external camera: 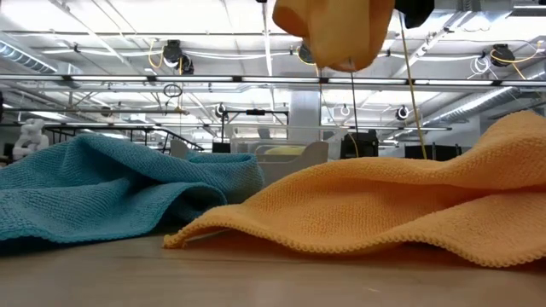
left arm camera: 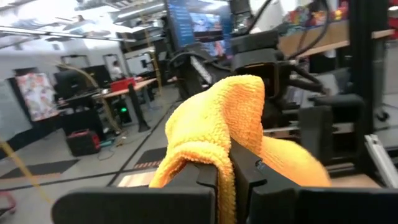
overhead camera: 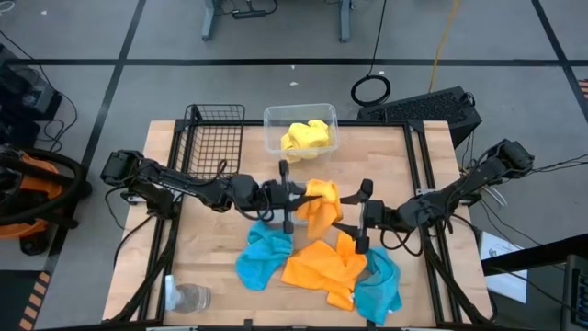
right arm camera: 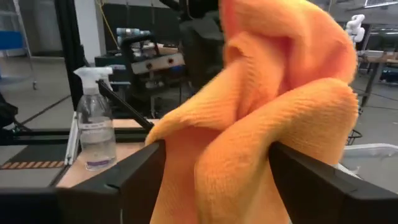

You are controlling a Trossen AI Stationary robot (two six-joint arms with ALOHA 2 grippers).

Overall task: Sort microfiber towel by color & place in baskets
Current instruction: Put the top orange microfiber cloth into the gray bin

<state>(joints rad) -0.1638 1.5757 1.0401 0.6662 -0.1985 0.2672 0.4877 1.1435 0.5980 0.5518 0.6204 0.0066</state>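
At frame centre my left gripper (overhead camera: 292, 195) pinches 1 fluffy orange microfiber towel (overhead camera: 321, 204) aloft, below the clear plastic tub (overhead camera: 272, 118) holding a yellow towel (overhead camera: 306, 136), while right of centre my right gripper (overhead camera: 353, 227) spreads wide around the orange cloth.

One camera looks down on my table (overhead camera: 211, 253), one skims its top, both wrists crowd the orange towel (left arm camera: 217, 118)

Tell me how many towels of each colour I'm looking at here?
Orange microfiber towels: 2 — one held up by the left pincer, one flat on the wooden table.
Teal microfiber towels: 2 — one by the table's middle, one near the right pincer.
Yellow microfiber towels: 1 — in the clear plastic tub.
Total: 5
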